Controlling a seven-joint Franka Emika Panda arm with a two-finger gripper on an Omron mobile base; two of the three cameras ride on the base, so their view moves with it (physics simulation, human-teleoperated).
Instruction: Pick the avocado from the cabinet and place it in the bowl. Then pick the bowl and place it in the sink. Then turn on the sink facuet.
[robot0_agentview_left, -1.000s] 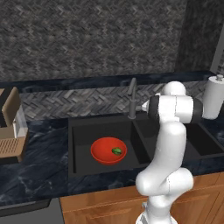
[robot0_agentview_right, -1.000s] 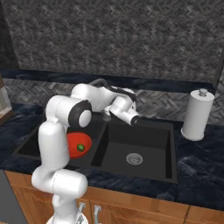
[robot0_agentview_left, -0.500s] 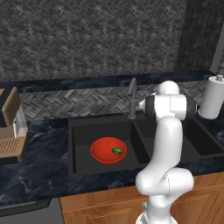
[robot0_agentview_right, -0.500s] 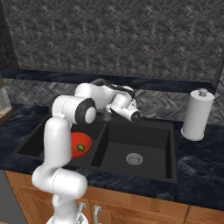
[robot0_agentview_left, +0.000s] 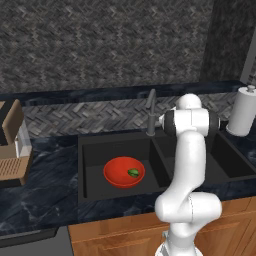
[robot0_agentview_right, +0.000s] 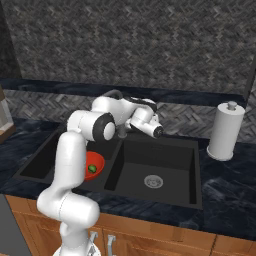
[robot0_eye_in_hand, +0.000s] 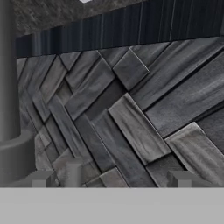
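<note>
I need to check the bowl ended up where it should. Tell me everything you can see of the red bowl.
The red bowl is wide, shallow, round and glossy. It sits upright on the floor of the left basin of the black sink, with the small dark green avocado inside it. In the right base view the arm hides part of it.

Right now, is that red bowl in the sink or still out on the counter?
In the sink. The red bowl sits on the floor of the sink's left basin, upright, with the avocado inside it.

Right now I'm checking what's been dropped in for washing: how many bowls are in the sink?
1. The red bowl sits in the left basin of the sink, with the avocado inside it. The arm hides part of the right basin.
</note>
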